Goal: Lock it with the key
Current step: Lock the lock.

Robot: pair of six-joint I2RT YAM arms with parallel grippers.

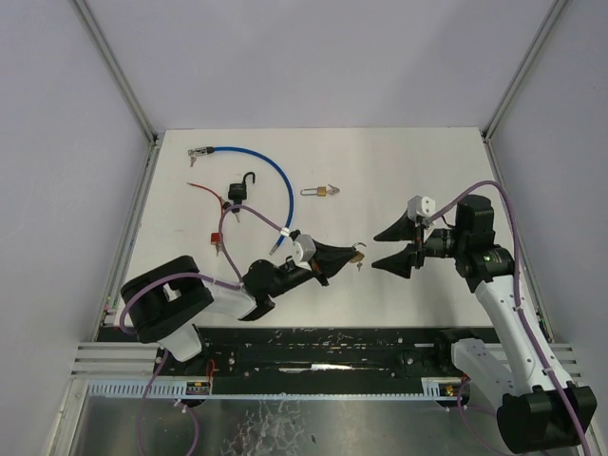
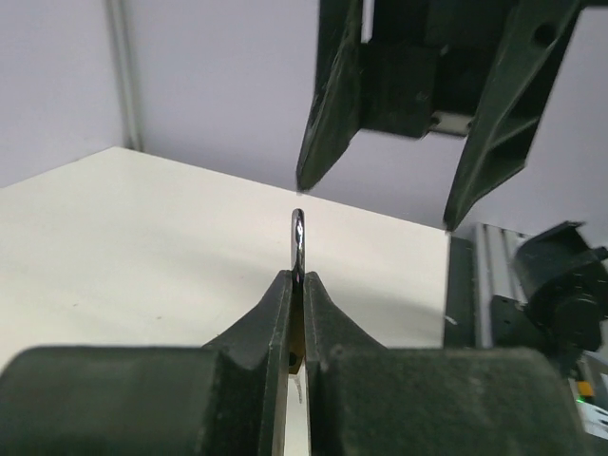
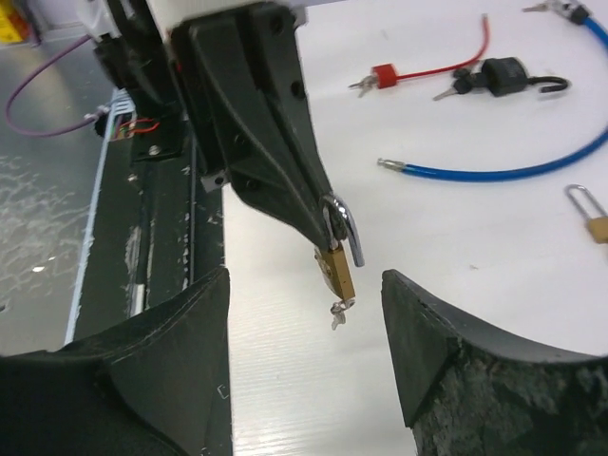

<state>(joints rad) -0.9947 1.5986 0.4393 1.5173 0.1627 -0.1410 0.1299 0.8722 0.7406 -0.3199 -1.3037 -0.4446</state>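
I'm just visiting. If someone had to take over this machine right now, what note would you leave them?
Left end effector: shut on the brass padlock, pinching its shackle and holding it off the table.
Right end effector: open, facing the padlock, not touching it.
Key: in the bottom of the padlock, hanging down.
Done: padlock lifted and presented to the other arm.
Left: the shackle looks unlatched; probably the right end effector must close on the key and lock it.
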